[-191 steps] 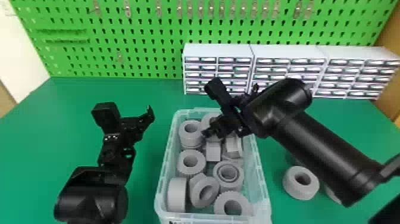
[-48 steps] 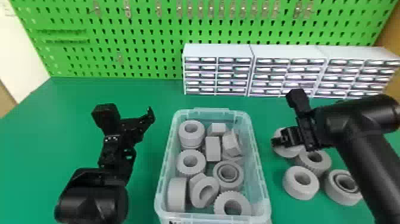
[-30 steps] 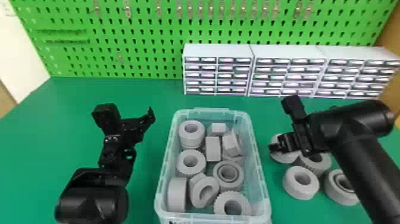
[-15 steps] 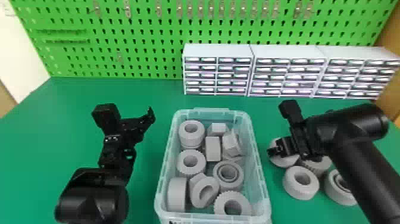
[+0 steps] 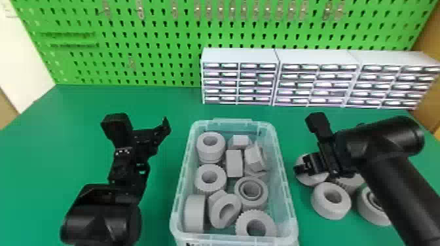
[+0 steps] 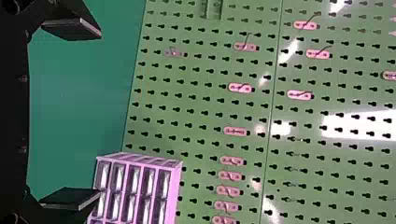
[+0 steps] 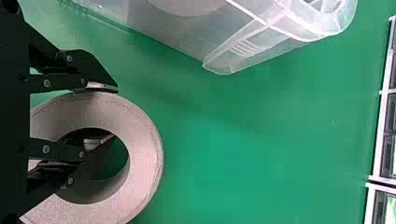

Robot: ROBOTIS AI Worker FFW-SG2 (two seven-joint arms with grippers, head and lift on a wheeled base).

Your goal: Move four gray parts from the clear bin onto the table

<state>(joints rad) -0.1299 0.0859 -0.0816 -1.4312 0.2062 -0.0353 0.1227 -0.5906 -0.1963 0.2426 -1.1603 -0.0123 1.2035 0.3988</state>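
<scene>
The clear bin (image 5: 287, 183) holds several gray parts (image 5: 210, 178). Right of it, my right gripper (image 5: 302, 168) is over the table with a gray ring (image 5: 312, 178) at its fingers. In the right wrist view, the right gripper (image 7: 109, 113) is shut on that ring (image 7: 142, 154), one finger against its outer rim and the other inside its hole. Whether the ring touches the table I cannot tell. My left gripper (image 5: 162, 127) is parked left of the bin; in the left wrist view the left gripper (image 6: 88, 114) stands wide open with nothing between its fingers.
Three other gray parts (image 5: 330, 200) lie on the table close beside the held ring, partly under the right arm. White drawer cabinets (image 5: 317, 57) line the back right, before a green pegboard (image 5: 157, 42). Bare green table (image 5: 59, 147) stretches out at the left.
From over the back of the bin, my right gripper has moved right, past the bin's side, and lately shifted slightly left and nearer with the ring. The left arm has stayed still.
</scene>
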